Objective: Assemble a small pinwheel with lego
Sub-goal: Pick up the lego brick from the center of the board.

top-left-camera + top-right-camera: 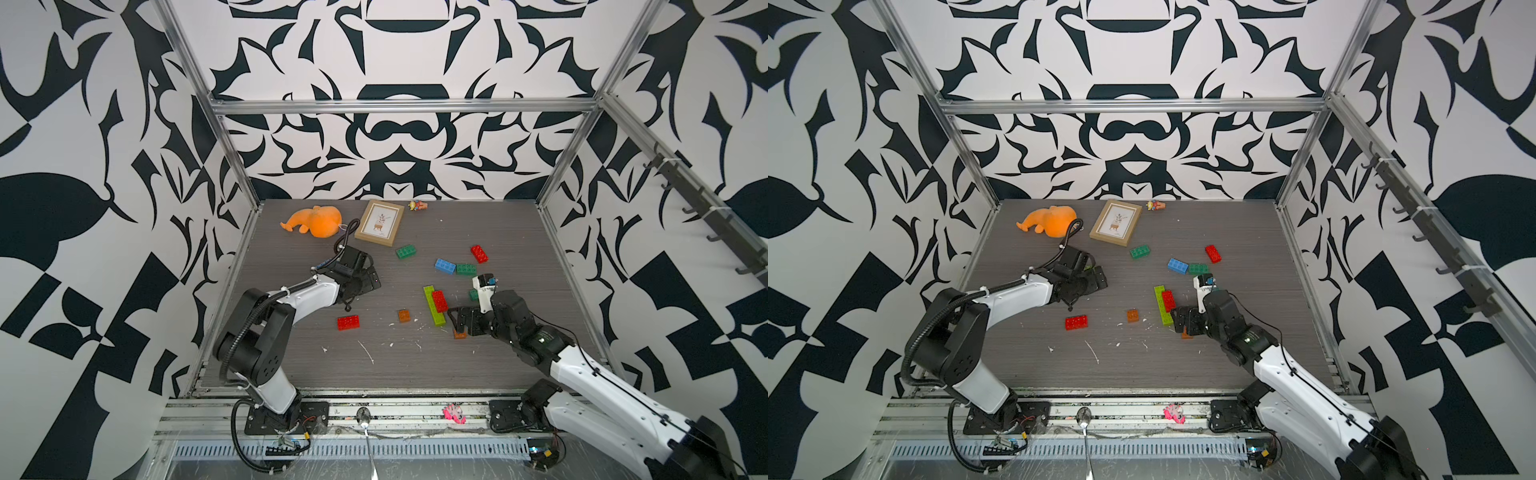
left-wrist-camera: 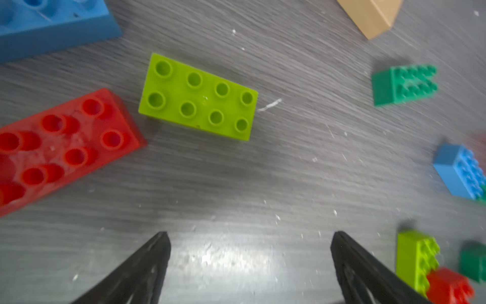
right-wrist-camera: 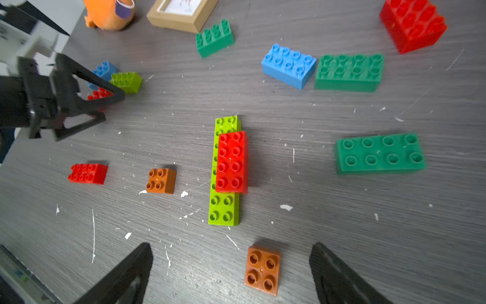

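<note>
My right gripper is open low over the table, with an orange-brown square lego lying loose between its fingers, touching neither. Just beyond it a red brick sits on a lime green strip. Another orange-brown square, a red brick, a blue brick and dark green bricks lie around them. My left gripper stands open and empty, short of a lime brick flanked by red and blue ones. Both top views show both grippers.
An orange plush toy, a wooden picture frame and a small figurine lie at the back of the table. Metal posts bound the sides. A spoon and a pink scrap rest on the front rail.
</note>
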Robot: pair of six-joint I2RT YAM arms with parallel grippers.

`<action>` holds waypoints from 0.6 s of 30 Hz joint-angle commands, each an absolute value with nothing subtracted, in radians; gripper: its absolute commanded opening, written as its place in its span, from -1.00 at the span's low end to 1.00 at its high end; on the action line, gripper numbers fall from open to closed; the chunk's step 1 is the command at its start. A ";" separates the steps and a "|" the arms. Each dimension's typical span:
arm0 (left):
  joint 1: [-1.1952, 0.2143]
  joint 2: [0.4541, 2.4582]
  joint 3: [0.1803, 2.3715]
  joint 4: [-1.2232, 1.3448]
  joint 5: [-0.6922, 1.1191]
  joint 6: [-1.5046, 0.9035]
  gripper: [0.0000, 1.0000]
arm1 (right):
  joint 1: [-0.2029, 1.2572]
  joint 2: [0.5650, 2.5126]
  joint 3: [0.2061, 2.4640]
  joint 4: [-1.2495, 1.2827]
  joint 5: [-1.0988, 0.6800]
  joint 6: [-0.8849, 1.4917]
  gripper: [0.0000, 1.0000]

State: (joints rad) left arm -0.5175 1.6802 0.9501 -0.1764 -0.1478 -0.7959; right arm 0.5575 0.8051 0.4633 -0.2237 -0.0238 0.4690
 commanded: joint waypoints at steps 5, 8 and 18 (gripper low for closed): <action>-0.532 1.750 1.050 -0.203 -0.289 -0.856 1.00 | 0.555 0.784 0.450 -0.189 0.048 0.472 0.92; -0.556 1.704 1.071 -0.208 -0.277 -0.745 0.99 | 0.554 0.802 0.452 -0.184 0.054 0.465 0.91; -0.334 1.562 1.071 -0.228 -0.135 -0.449 0.99 | 0.554 0.813 0.443 -0.161 0.029 0.460 0.91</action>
State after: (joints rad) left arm -0.3904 1.5368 1.0561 -0.1894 -0.1944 -0.5598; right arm 0.5575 0.8150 0.4473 -0.2028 0.0265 0.4679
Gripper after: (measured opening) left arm 0.997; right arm 0.955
